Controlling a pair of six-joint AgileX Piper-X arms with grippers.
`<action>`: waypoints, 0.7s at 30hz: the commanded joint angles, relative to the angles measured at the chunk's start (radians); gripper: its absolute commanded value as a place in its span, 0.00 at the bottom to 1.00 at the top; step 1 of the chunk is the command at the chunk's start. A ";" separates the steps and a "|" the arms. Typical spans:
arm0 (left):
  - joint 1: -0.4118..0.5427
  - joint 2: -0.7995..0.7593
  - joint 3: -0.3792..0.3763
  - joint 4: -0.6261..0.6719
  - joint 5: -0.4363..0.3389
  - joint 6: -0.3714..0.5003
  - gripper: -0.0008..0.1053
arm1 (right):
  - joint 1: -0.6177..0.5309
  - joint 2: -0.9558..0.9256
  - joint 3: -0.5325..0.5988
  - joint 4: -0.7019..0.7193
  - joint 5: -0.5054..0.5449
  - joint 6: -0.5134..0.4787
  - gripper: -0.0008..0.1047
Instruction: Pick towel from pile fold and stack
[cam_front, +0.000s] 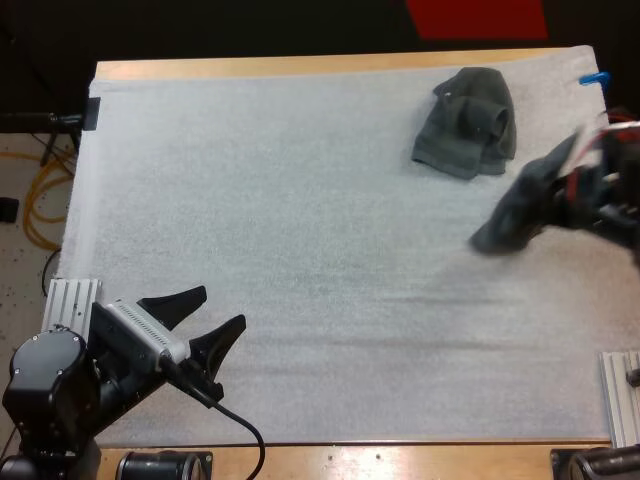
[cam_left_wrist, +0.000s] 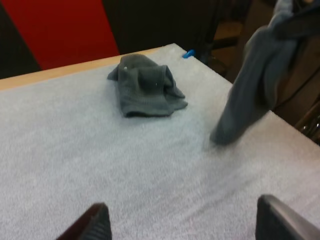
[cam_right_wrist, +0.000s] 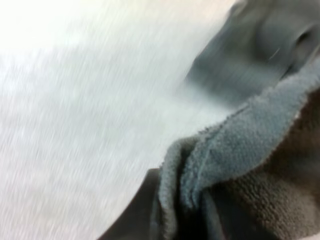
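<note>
A dark grey-green towel (cam_front: 520, 210) hangs above the right side of the white mat (cam_front: 280, 220), held up by my right gripper (cam_front: 600, 185), which is blurred at the table's right edge. The same hanging towel (cam_left_wrist: 255, 85) has its lower tip close to the mat, and its folds (cam_right_wrist: 240, 165) bunch right in front of the right wrist camera. A crumpled towel (cam_front: 468, 122) lies at the far right of the mat, also seen as a crumpled towel (cam_left_wrist: 145, 87) (cam_right_wrist: 260, 55) from both wrists. My left gripper (cam_front: 222, 306) (cam_left_wrist: 185, 222) stands open and empty near the front left.
Metal brackets sit at the front left (cam_front: 70, 295) and front right (cam_front: 620, 395) corners of the table. Yellow cables (cam_front: 40, 190) lie on the floor to the left. The mat's middle and left are bare.
</note>
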 joint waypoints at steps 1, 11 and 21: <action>0.001 -0.002 -0.005 -0.009 0.007 -0.007 0.57 | 0.038 -0.007 0.018 0.001 0.001 0.004 0.01; 0.001 -0.002 -0.005 0.007 -0.004 -0.007 0.57 | 0.515 0.066 0.141 -0.233 0.231 0.056 0.06; 0.001 -0.002 -0.005 0.052 -0.004 -0.003 0.57 | 0.807 0.218 0.092 -0.343 0.208 0.089 0.82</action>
